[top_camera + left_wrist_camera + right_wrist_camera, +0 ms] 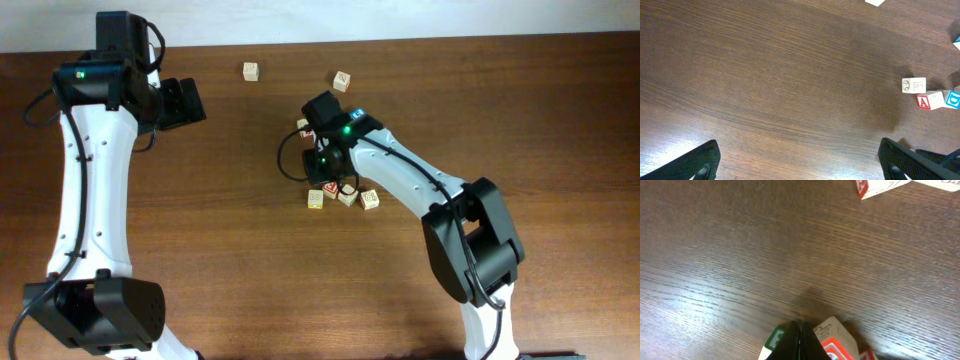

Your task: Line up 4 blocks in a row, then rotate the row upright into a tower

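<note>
Item: blocks [369, 199], small wooden letter cubes. We judge them light, rigid and smooth-faced; take hold across opposite flat sides. Right end effector [800, 339] pressed together, pinching nothing; left end effector [800, 167] spread.

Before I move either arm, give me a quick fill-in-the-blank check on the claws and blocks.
1. The left claw hangs wide ___ above the table.
2. The right claw is ___, its tip between a green-printed block and a red-printed block.
3. In the left wrist view, the red A block sits beside a neighbouring block printed in ___.
Missing words: open; shut; blue.
</note>
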Controlling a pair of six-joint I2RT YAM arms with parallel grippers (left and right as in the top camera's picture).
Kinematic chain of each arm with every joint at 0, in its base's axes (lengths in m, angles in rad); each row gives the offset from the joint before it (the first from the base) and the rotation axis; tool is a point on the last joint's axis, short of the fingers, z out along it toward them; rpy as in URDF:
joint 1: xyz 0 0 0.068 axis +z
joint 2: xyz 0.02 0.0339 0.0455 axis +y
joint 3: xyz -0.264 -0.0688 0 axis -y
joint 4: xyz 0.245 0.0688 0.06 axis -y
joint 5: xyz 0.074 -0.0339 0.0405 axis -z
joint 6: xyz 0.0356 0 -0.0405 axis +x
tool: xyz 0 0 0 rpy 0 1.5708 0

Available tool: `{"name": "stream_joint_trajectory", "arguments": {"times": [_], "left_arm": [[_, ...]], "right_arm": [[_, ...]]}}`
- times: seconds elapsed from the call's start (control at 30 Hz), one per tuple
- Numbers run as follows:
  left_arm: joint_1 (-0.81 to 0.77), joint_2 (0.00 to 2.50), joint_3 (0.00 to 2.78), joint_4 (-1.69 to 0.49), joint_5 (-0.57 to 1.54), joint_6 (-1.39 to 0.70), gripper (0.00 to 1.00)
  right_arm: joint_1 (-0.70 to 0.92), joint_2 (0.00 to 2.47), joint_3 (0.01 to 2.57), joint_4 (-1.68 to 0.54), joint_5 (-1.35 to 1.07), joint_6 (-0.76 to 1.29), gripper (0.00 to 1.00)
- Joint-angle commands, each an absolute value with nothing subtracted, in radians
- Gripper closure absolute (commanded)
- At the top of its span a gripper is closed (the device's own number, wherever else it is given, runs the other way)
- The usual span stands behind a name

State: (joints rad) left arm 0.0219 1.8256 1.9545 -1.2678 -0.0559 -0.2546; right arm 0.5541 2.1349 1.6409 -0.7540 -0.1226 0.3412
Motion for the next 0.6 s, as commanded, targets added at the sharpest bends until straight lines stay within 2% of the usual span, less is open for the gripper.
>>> {"name": "stream_joint_trajectory", "arguments": {"times": [0.0, 0.13, 0.43, 0.57], "left_arm": [[0.027, 1.834, 1.966, -1.266, -0.052, -0.26, 0.01], [0.027, 1.834, 1.966, -1.266, -0.052, -0.26, 0.01], [0.027, 1.834, 1.966, -1.266, -0.053, -0.26, 0.01], [0.027, 1.834, 1.966, -1.262, -0.052, -0.26, 0.01]], "right_arm": [[0.563, 2.152, 1.624, -0.757, -0.124, 0.39, 0.96], [0.563, 2.169, 1.624, -0.768, -0.12, 0.454, 0.96], [0.563, 2.173, 1.629, -0.781, -0.123, 0.454, 0.96], [0.548, 2.172, 1.726, -0.799, -0.124, 0.442, 0.95]]}}
